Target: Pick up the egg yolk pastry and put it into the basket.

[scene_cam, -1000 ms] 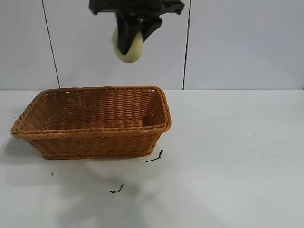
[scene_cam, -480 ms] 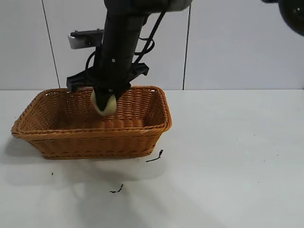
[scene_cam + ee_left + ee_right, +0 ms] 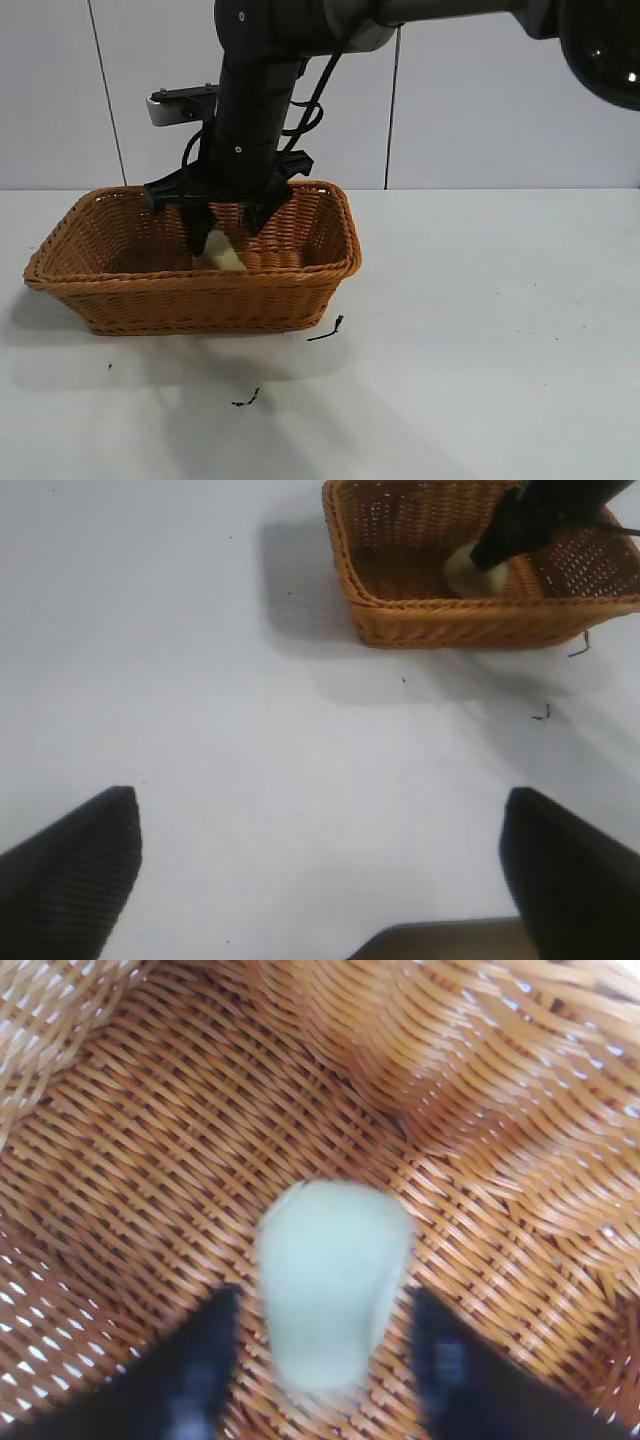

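Note:
The egg yolk pastry (image 3: 222,256), a small pale yellow-green lump, lies on the floor of the wicker basket (image 3: 200,281) near its right half. My right gripper (image 3: 225,238) reaches down into the basket, open, with a finger on each side of the pastry and a gap to it. In the right wrist view the pastry (image 3: 335,1280) rests on the weave (image 3: 150,1140) between the spread fingers of the right gripper (image 3: 325,1302). My left gripper (image 3: 318,810) is open and empty above the bare table, far from the basket (image 3: 440,606) and the pastry (image 3: 478,572).
Two small black scraps (image 3: 328,330) (image 3: 247,399) lie on the white table in front of the basket. A grey panelled wall stands behind. The right arm's black body hangs over the basket's back rim.
My right gripper came down from high above the basket into it with the pastry, then opened. The pastry now lies on the basket floor.

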`<state>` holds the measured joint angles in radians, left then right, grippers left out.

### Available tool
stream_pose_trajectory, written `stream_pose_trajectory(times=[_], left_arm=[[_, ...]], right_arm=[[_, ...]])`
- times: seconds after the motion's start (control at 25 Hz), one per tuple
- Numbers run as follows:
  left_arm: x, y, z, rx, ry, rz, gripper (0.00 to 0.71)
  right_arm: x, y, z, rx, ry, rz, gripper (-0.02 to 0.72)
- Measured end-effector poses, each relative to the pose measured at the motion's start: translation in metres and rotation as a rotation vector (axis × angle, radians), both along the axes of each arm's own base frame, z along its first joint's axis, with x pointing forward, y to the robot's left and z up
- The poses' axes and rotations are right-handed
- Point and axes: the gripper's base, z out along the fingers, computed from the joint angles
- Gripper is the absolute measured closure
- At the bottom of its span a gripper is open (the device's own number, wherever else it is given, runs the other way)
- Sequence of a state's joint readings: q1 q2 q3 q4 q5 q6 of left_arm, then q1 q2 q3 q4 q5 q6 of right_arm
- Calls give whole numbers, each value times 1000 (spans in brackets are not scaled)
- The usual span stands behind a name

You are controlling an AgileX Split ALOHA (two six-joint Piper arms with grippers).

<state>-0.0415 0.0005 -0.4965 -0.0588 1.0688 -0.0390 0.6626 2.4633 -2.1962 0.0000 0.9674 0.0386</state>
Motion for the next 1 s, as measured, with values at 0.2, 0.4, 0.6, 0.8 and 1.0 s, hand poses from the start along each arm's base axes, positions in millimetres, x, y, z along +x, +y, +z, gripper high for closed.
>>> stream_pose_trajectory(times=[0.2,0.4,0.6,0.8,1.0], left_arm=[[0,0,0,0,0,0,15],[0,0,0,0,0,0,15],[0,0,0,0,0,0,15],[0,0,0,0,0,0,15],[0,0,0,0,0,0,15]], right_arm=[[0,0,47,69,-51,-46,77],[3,-9,89,107,-96,-66,70],[32,-58,96,74,-98,-145,70],[67,-132,96,45,-97,-277,70],[92,-215,95,23,-97,-421,70]])
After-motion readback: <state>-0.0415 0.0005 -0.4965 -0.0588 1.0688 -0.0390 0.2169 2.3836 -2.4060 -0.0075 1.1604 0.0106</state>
